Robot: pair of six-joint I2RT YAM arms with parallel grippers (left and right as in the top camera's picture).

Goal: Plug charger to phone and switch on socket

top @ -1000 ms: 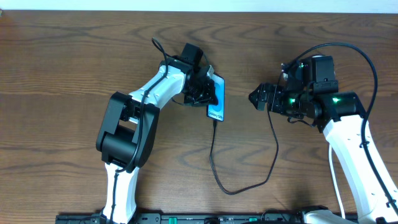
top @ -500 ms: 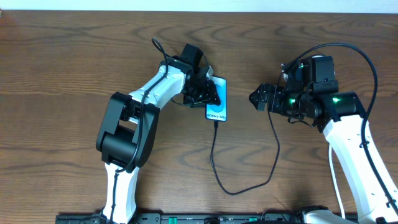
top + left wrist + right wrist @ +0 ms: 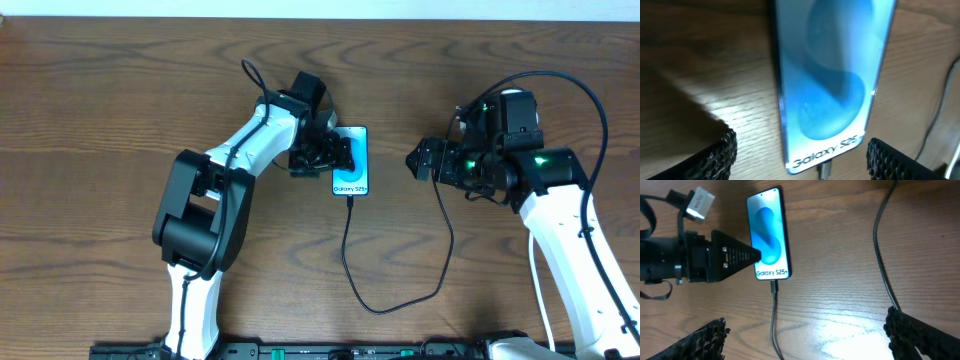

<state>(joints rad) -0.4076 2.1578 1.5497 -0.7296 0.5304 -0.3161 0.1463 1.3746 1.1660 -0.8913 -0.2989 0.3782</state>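
The phone (image 3: 352, 160) lies flat on the wooden table, its blue screen up and the "Galaxy S25+" text at its near end. The charger (image 3: 345, 255), a thin black cable, has its connector tip (image 3: 825, 170) in the phone's (image 3: 830, 75) bottom edge. From there it loops down and back up past my right arm. My left gripper (image 3: 333, 158) is open, its fingers (image 3: 720, 156) standing on either side of the phone's lower end with gaps. My right gripper (image 3: 414, 160) is open over bare wood, right of the phone (image 3: 769, 232), holding nothing. The socket is out of view.
A second stretch of the charger cable (image 3: 884, 255) runs past my right gripper's (image 3: 807, 340) right finger. The left gripper (image 3: 737, 255) shows in the right wrist view, at the phone's left side. Both arm bases stand at the table's near edge.
My left gripper has opened, letting go of the phone. The phone has shifted slightly right and now lies squarer. The right arm has barely moved.
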